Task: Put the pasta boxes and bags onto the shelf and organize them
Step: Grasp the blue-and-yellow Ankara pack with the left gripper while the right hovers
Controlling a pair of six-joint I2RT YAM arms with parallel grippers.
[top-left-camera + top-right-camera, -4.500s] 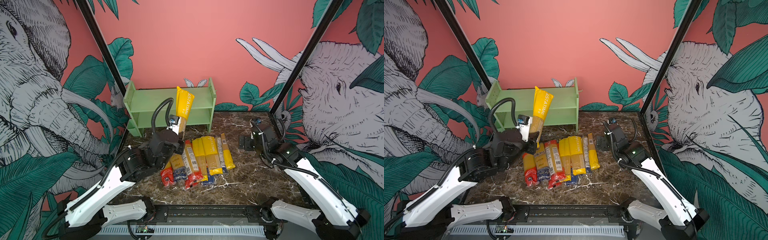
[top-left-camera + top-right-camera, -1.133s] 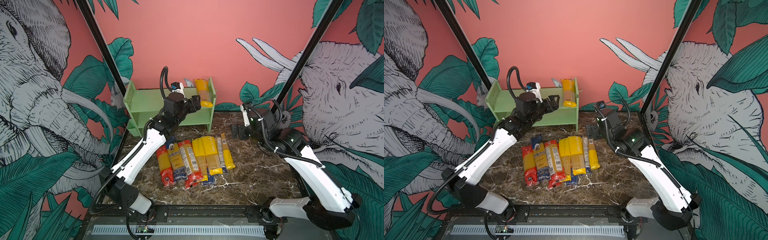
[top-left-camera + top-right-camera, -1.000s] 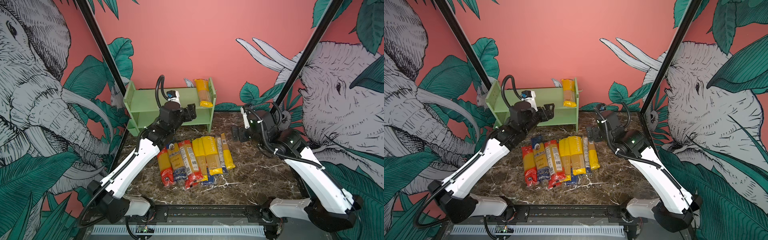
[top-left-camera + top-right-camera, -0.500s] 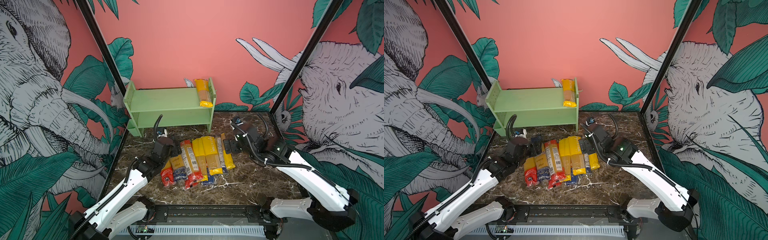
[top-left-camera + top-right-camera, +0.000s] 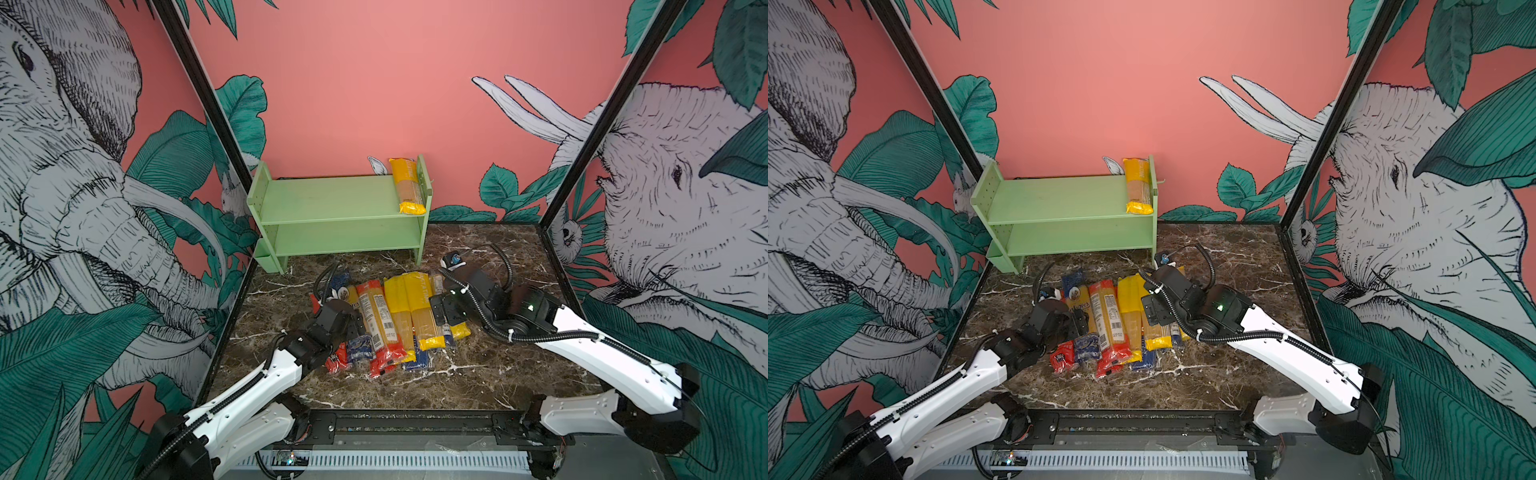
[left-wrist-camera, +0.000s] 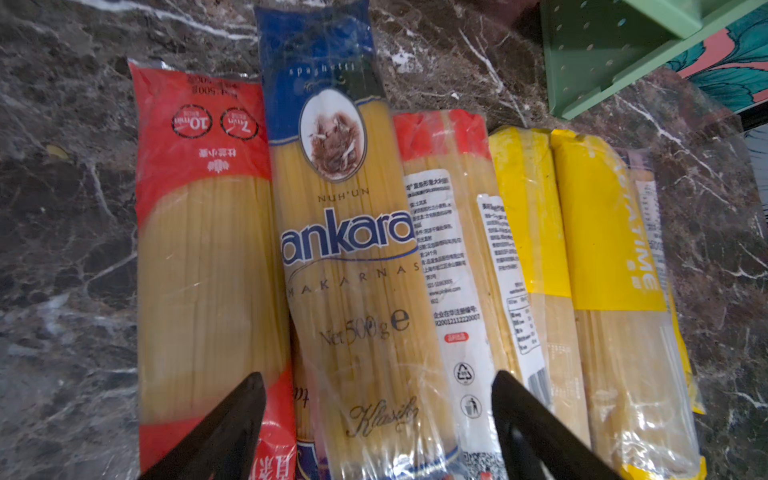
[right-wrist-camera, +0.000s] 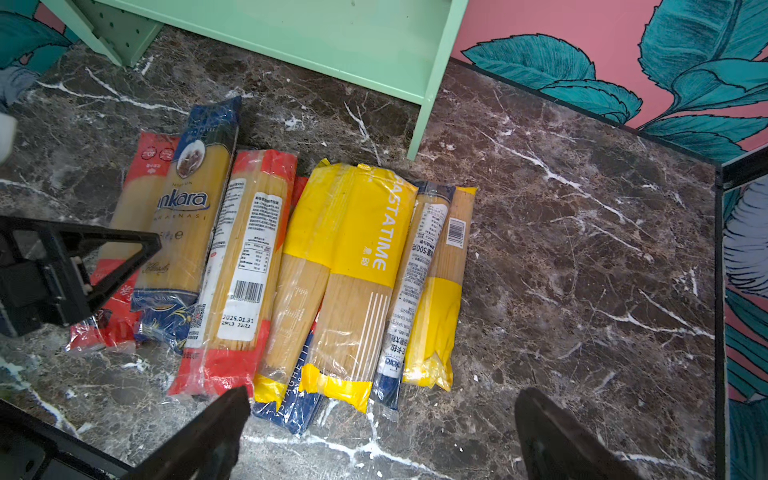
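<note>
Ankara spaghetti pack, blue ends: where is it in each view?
In a top view: Ankara pack, second from the row's left end.
In a top view: same slot.
Left wrist: fills the middle, beside the red pack.
Right wrist: again next to that red pack.
Shared landmark: the green shelf, which its blue end points toward.

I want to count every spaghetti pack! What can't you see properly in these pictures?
- Dark-blue pack: right wrist view, buried under the yellow packs; only its end shows.
- Red pack and Ankara pack: both top views, middles hidden by the left gripper.
- Rightmost pack: top views, mostly covered by the right gripper.
- Lower shelf board: top views, back hidden under the upper board.
</note>
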